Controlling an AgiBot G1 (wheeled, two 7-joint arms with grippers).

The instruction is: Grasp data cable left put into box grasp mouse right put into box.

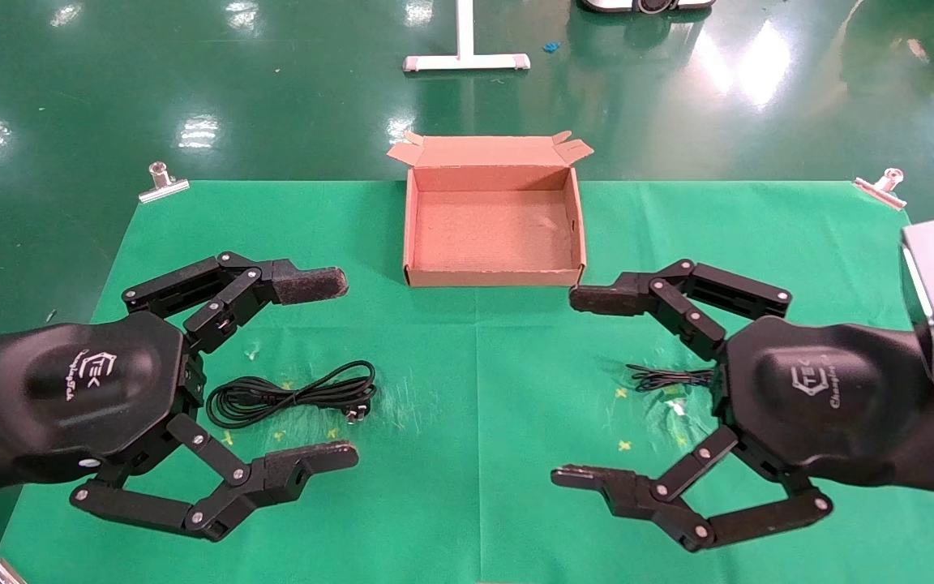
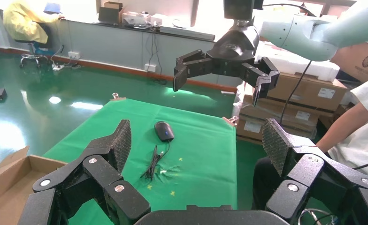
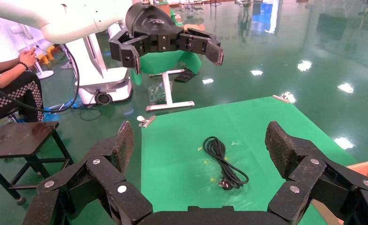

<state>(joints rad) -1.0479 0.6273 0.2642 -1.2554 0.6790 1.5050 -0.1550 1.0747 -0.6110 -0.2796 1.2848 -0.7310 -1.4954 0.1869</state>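
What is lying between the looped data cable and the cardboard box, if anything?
Nothing visible. Only bare green cloth separates the data cable from the box. The open left gripper hovers above the cable; the box is empty.

My two grippers, the left gripper point(image 1: 343, 371) and the right gripper point(image 1: 566, 388), share one build: glossy black moulded palm shells with white logo lettering, matte black linkage fingers pinned by silver screws, and rough textured pads point(image 2: 123, 139). Grey boxy modules sit behind both wrists.
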